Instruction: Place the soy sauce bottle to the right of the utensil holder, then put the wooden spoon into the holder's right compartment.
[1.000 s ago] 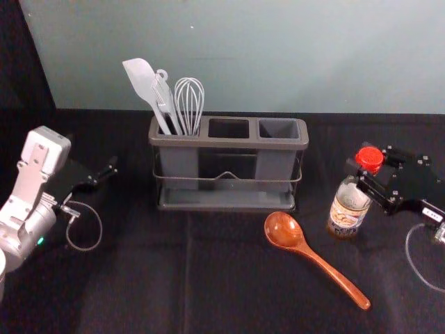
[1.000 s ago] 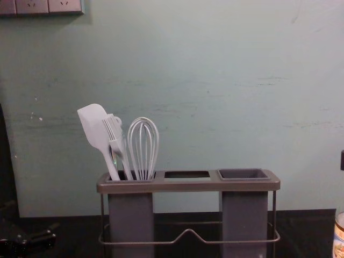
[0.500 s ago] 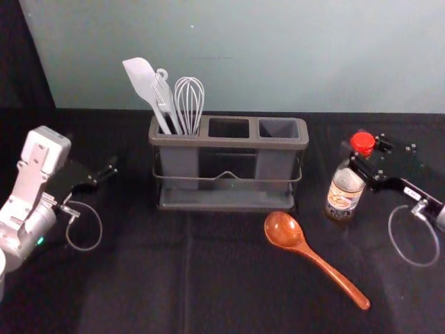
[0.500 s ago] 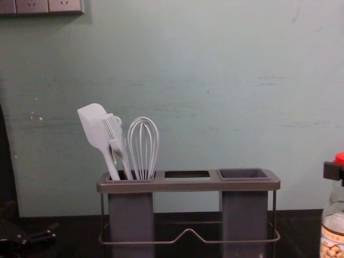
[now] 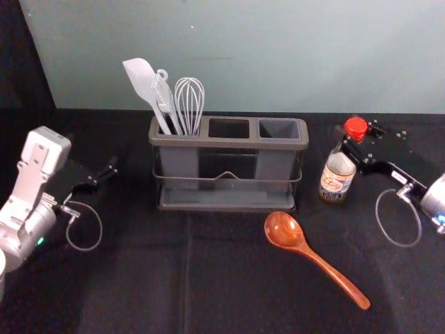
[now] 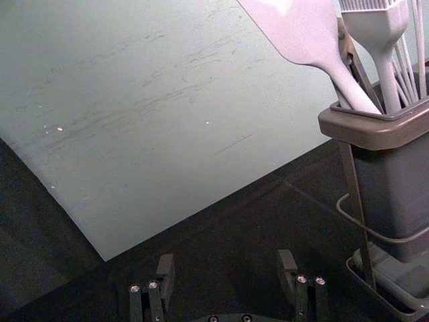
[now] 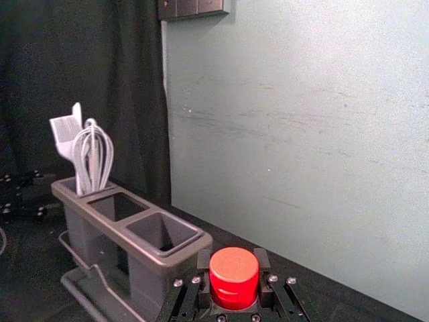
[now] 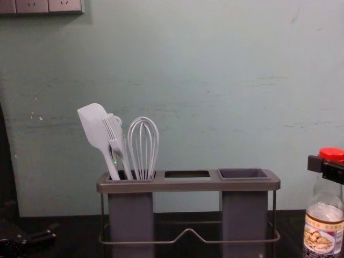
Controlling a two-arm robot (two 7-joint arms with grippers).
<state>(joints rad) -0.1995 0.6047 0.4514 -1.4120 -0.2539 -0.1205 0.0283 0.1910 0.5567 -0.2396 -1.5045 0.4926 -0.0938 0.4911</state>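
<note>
Looks like a lab: a robot's left arm [image 5: 28, 202] and right arm [image 5: 434, 198] over black cloth [image 5: 139, 285], scuffed far wall [image 5: 292, 56], sockets [image 8: 32, 6] at left.

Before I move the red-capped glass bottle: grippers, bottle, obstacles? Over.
Right gripper closed on bottle, right of grey utensil holder. Left gripper open, parked left of holder. Brown wooden spoon in front of holder, likely no obstacle.

The left arm [image 5: 26, 186] is silvery white, with a boxy, round-cornered housing [image 5: 49, 147] and a green light [image 5: 40, 241]. The right arm [image 5: 436, 197] is silvery and rounded, with a blue light [image 5: 441, 220]. The left hand [image 5: 108, 175] and right hand [image 5: 354, 137] are black, with bright screws [image 6: 135, 288], a white label [image 5: 398, 177] on the right, and thin grey cables [image 5: 101, 224].
</note>
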